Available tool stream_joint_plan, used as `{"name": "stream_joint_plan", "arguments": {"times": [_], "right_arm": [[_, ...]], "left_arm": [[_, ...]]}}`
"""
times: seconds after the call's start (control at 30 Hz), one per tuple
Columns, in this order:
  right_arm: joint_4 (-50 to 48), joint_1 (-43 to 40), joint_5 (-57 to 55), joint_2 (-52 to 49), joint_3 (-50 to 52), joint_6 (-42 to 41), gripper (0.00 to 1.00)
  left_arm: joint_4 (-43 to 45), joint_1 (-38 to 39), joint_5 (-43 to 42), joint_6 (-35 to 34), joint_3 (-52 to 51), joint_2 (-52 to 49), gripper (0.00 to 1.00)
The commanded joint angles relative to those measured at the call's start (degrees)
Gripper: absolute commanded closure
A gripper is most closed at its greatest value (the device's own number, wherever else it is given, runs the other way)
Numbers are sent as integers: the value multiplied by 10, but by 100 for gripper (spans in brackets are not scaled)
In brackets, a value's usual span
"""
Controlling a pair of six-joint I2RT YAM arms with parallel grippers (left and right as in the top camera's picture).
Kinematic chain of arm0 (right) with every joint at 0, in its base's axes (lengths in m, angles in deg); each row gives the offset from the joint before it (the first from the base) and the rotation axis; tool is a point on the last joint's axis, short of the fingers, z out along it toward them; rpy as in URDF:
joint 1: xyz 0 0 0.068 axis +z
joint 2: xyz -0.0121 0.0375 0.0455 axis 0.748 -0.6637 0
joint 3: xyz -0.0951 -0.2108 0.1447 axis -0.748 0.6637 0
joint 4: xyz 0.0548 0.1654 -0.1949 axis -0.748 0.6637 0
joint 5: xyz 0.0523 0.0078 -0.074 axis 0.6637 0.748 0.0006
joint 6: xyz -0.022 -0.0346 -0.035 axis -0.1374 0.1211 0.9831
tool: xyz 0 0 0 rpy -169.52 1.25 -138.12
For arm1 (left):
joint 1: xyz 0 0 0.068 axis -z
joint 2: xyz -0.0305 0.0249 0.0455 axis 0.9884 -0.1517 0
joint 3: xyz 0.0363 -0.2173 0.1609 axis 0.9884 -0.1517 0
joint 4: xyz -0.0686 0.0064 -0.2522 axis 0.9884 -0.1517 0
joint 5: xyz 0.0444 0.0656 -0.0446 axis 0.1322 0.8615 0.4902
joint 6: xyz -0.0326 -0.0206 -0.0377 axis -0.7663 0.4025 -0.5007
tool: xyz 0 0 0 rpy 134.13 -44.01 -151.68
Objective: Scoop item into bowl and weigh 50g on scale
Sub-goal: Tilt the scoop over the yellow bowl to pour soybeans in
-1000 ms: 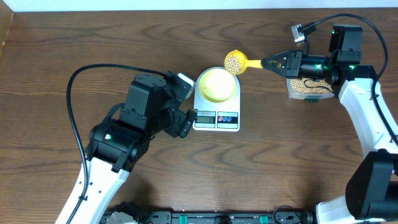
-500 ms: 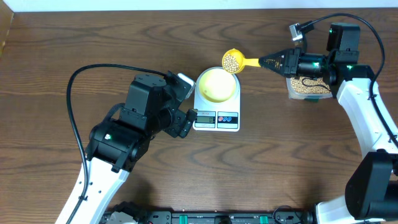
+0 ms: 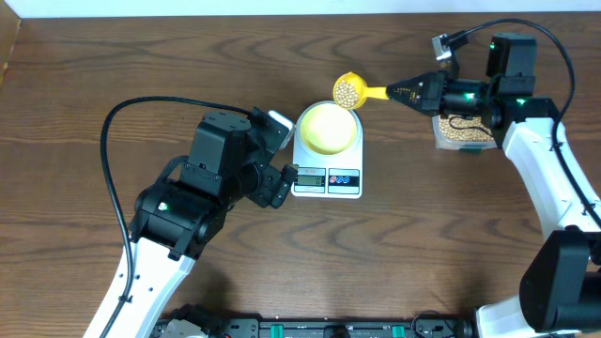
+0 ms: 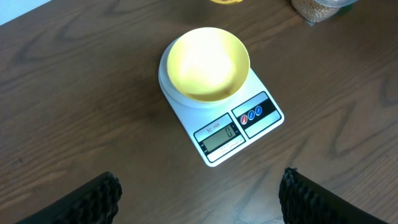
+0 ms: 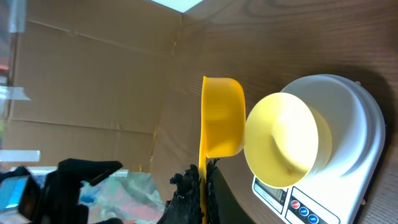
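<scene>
The pale yellow bowl (image 3: 328, 127) sits on the white scale (image 3: 327, 180) mid-counter (image 3: 94, 75). The right hand (image 3: 404, 93) pinches the handle of a yellow scoop (image 3: 374, 92) holding beans (image 3: 348, 91), just beside the bowl's far rim. Under that arm is a clear tub (image 3: 460, 147). The left hand (image 3: 281, 155), fingers apart, is beside the scale.

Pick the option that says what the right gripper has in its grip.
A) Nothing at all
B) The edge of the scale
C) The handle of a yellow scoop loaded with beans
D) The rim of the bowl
C: the right gripper is shut on the handle of the yellow scoop, whose cup holds beans just past the rim of the bowl, which sits on the scale.
</scene>
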Motion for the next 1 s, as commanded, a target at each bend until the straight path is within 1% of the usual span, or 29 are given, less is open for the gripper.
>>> {"name": "stream_joint_plan", "arguments": {"times": [0.0,0.17,0.3,0.4,0.67,0.97], "right_arm": [[-2,23,-29,1,0,4,99],[-1,37,-35,1,0,39,99],[-1,48,-60,1,0,76,99],[-1,57,-65,1,0,132,99],[1,73,-149,1,0,204,99],[22,75,-152,1,0,328,99]], "left_arm": [[-2,-3,-7,6,0,-2,17],[-2,-3,-7,6,0,-2,17],[-2,-3,-7,6,0,-2,17],[-2,-3,-7,6,0,-2,17],[-2,-3,-7,6,0,-2,17],[-2,-3,-7,6,0,-2,17]]}}
